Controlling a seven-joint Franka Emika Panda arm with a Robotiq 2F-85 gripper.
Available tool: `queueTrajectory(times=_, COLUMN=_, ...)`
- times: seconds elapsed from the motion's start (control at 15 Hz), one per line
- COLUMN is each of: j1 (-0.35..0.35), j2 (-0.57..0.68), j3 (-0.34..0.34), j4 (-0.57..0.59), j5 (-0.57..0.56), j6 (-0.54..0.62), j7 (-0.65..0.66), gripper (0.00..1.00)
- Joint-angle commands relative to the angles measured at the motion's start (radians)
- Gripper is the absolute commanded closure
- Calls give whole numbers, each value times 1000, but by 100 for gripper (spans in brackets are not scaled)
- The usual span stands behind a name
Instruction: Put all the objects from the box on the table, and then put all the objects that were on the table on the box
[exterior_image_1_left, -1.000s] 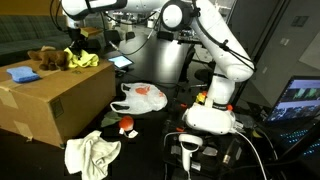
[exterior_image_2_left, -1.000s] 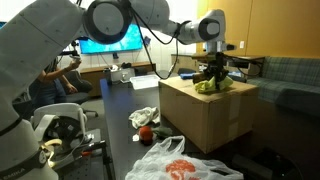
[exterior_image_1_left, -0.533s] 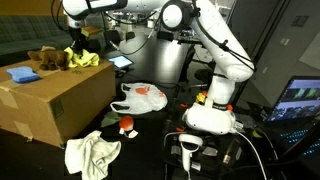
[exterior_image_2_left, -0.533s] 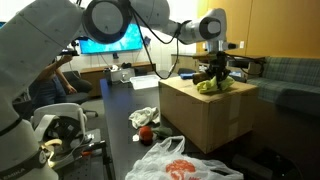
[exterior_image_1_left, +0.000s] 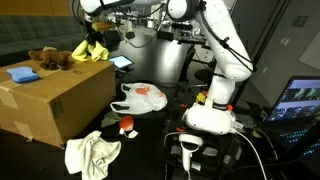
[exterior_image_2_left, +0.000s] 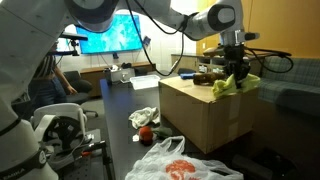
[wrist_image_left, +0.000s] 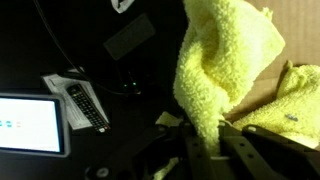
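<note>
1. Box (exterior_image_1_left: 50, 100) (exterior_image_2_left: 205, 118): big brown cardboard, sits on the dark surface (exterior_image_1_left: 155, 128) (exterior_image_2_left: 112, 108). Its top is closed and carries items.
2. Robot arm (exterior_image_1_left: 222, 60): white, base on the surface, reaches across to the box top.
3. Plastic bag (exterior_image_1_left: 140, 97) (exterior_image_2_left: 170, 160): white with an orange print, lies on the surface beside the box.
4. White cloth (exterior_image_1_left: 92, 152) (exterior_image_2_left: 145, 116): crumpled on the surface, near the box's front corner.
5. Yellow towel (exterior_image_1_left: 92, 50) (exterior_image_2_left: 232, 85) (wrist_image_left: 220, 70): hangs from the hand (exterior_image_1_left: 96, 36) (exterior_image_2_left: 237, 68) (wrist_image_left: 215, 142) over a box edge. Fingers are clamped together on the towel's top fold. Cannot tell if its lower end touches the box.
6. Brown plush toy (exterior_image_1_left: 45, 58): on the box top, just beside the towel.
7. Blue flat item (exterior_image_1_left: 22, 73): on the box top, apart from the plush toy.
8. Small red object (exterior_image_1_left: 127, 126) (exterior_image_2_left: 145, 133): on the surface between the bag and the white cloth.
9. Remote (wrist_image_left: 85, 105): in the wrist view, on the surface beside a lit tablet (wrist_image_left: 30, 125).
</note>
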Motion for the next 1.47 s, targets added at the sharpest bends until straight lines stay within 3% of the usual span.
queueTrajectory(times=0.0, j1=-36, j2=-140, j3=-34, j4=-214, j5=3, j6=79, j7=113, gripper=97)
queueTrajectory(times=0.4, j1=-86, j2=-171, j3=-77, j4=-321, j5=10, j6=74, j7=241, gripper=97)
queueTrajectory(times=1.0, j1=-110, j2=-74, j3=-89, j4=-231, j5=69, j6=4, j7=449, gripper=97)
queueTrajectory(times=1.07, j1=-111, j2=-71, j3=-86, j4=-224, j5=78, j6=-1, j7=465, gripper=63)
queueTrajectory(times=1.13, j1=-107, j2=-70, j3=-87, j4=-220, j5=78, j6=-3, j7=484, gripper=62)
queueTrajectory(times=1.4, j1=-80, j2=-111, j3=-94, j4=-245, j5=45, j6=5, j7=542, gripper=32)
